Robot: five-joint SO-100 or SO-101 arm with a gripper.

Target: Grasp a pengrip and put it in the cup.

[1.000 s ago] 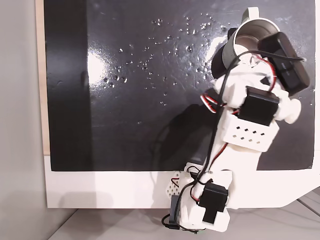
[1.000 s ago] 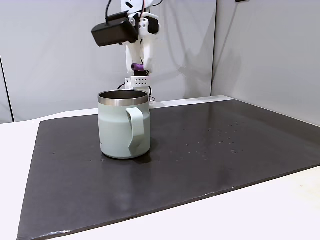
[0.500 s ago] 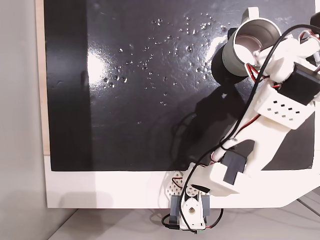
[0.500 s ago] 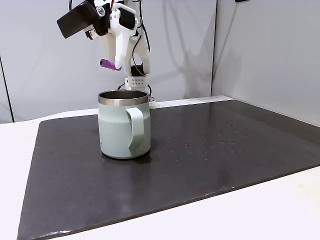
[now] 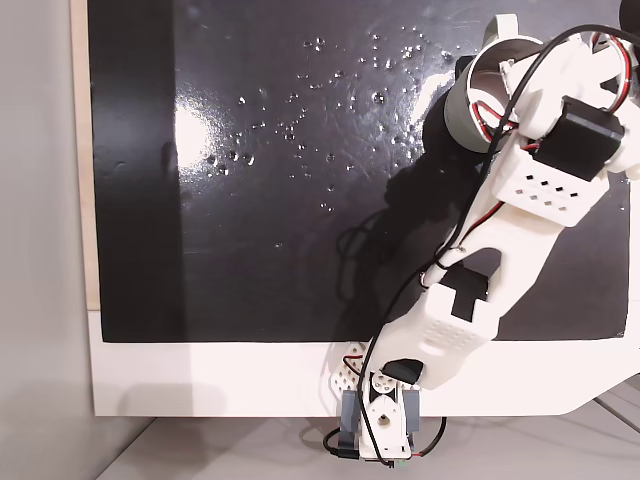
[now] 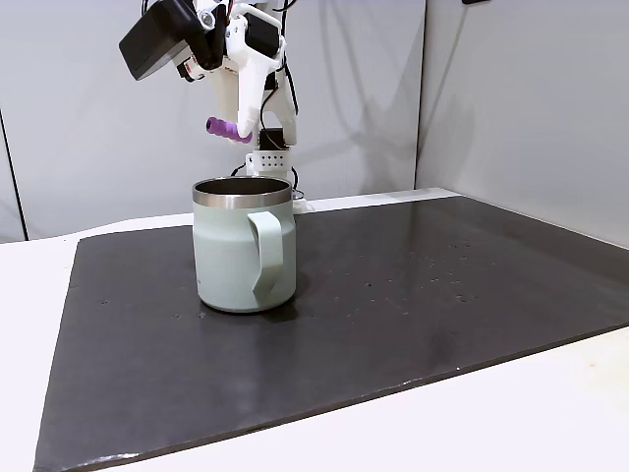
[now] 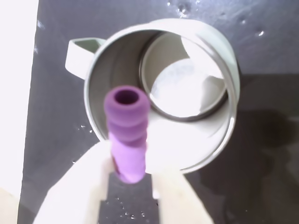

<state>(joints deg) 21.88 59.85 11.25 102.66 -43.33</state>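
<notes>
The cup (image 6: 236,251) is a pale grey-green steel mug with a shiny rim, standing upright on the black mat with its handle facing the side camera. In the top-down fixed view the cup (image 5: 460,112) sits at the mat's far right corner, partly under my arm. My gripper (image 6: 240,130) hangs above the cup's rim, shut on the pengrip (image 6: 225,127), a small purple ribbed tube that sticks out sideways. In the wrist view the pengrip (image 7: 126,135) points toward the camera over the cup's (image 7: 117,60) near inner wall, between the white fingers (image 7: 88,172) of my gripper (image 7: 131,171).
A black mat (image 5: 300,200) covers most of the white table (image 5: 200,380); water-like specks dot its far part. The arm's base (image 5: 375,430) stands at the table's near edge. Grey walls (image 6: 511,108) stand behind the table.
Over the last second the arm swung and its wrist turned, so the pengrip went from hanging under the gripper to sticking out sideways. It has now drifted back toward the cup's opening.
</notes>
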